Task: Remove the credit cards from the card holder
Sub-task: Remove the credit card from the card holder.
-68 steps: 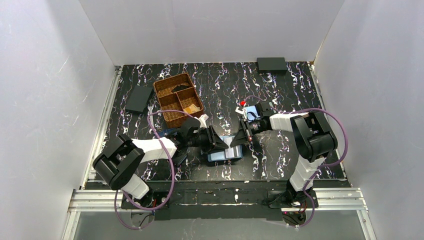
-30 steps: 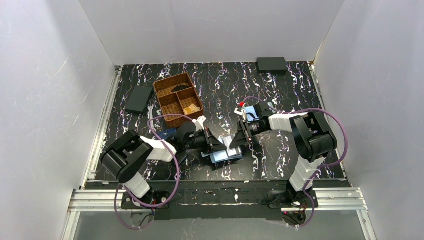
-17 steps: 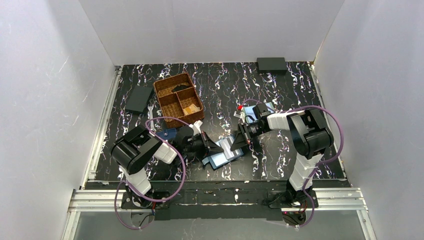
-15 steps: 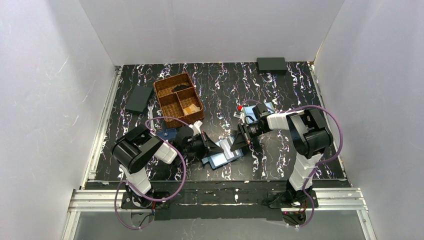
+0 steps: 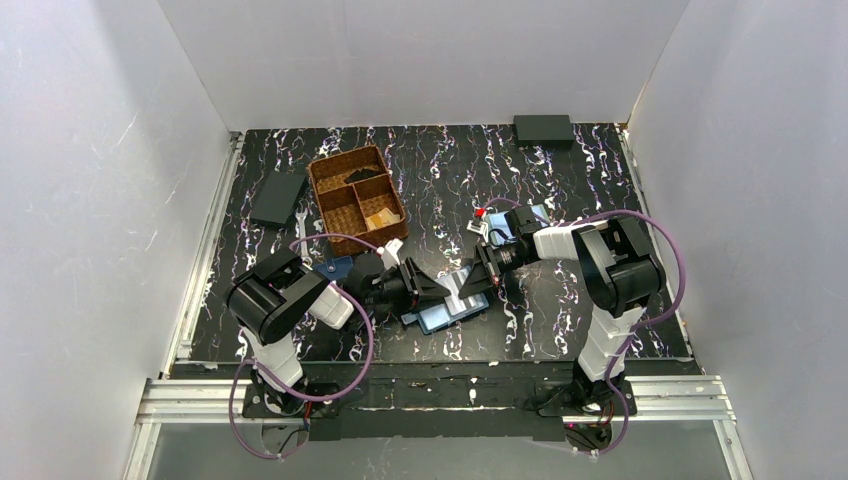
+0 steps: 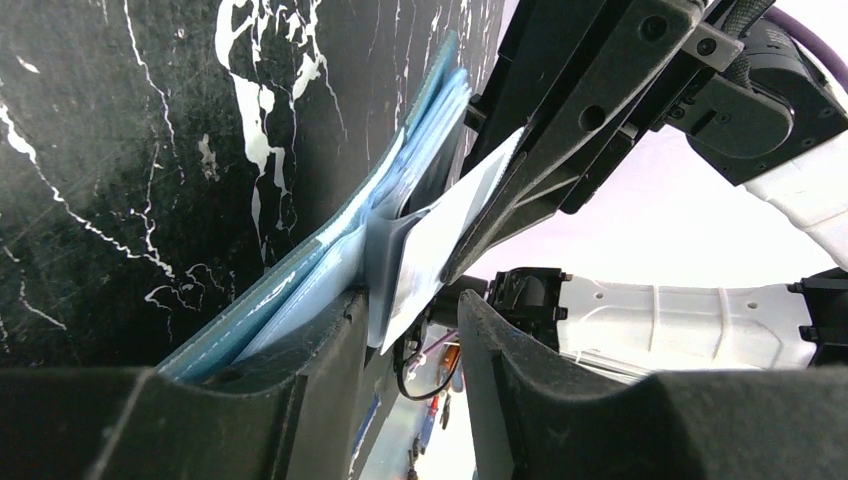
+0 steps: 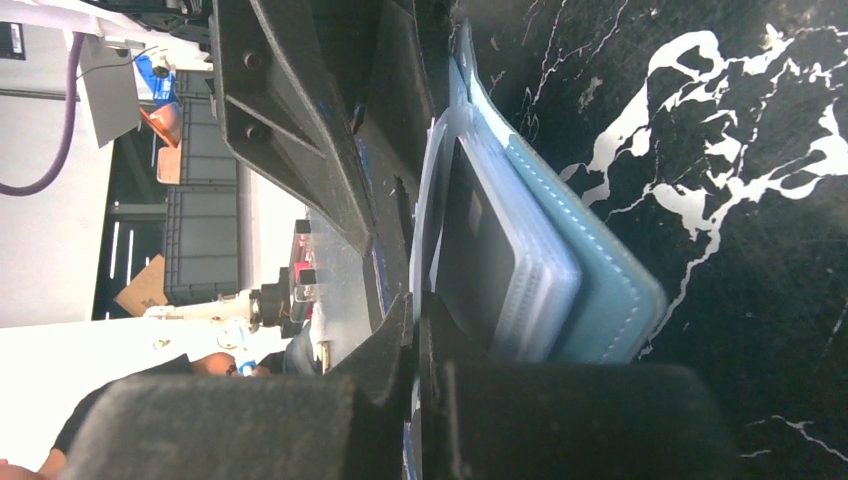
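Card holder (image 5: pixel 452 312) lies open on the worktop (image 5: pixel 560 170) between both arms, right end effector (image 7: pixel 417 330) pressed together, apparently pinching a clear plastic sleeve of the holder, left end effector (image 6: pixel 410 312) spread astride the holder's flap.

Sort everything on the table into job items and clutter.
Job: card holder, a plastic sleeve of it pinched by the right gripper.
Clutter: wicker basket; black wallet; black box; pale blue holder; navy wallet.
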`<state>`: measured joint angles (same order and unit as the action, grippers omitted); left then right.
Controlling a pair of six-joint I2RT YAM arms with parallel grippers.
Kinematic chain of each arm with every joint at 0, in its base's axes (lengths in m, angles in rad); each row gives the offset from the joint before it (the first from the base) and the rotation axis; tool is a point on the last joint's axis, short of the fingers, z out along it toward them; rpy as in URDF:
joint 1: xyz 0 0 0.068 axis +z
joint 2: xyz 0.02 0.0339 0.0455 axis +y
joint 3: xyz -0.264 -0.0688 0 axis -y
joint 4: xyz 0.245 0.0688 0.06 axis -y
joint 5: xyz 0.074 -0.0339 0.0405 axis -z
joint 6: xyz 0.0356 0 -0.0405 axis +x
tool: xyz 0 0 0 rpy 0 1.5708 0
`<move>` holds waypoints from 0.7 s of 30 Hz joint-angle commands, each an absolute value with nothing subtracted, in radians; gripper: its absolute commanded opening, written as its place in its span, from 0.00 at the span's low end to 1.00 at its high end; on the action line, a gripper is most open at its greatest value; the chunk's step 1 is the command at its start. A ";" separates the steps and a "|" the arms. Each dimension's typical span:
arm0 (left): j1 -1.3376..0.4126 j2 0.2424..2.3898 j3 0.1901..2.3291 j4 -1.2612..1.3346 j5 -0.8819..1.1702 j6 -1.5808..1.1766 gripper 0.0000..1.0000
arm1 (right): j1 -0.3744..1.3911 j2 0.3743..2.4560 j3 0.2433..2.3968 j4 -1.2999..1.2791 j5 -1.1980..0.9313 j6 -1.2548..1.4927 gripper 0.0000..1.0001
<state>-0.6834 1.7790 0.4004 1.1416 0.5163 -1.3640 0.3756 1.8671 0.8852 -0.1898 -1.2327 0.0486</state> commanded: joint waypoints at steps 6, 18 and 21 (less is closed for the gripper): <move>-0.679 1.800 0.414 1.135 0.528 -1.398 0.34 | 0.383 1.851 0.878 -0.125 -1.376 0.108 0.01; -0.679 1.817 0.417 1.219 0.541 -1.420 0.00 | 0.382 1.867 0.880 -0.121 -1.352 0.118 0.01; -0.678 1.820 0.398 1.224 0.539 -1.398 0.00 | 0.379 1.869 0.880 -0.125 -1.333 0.116 0.06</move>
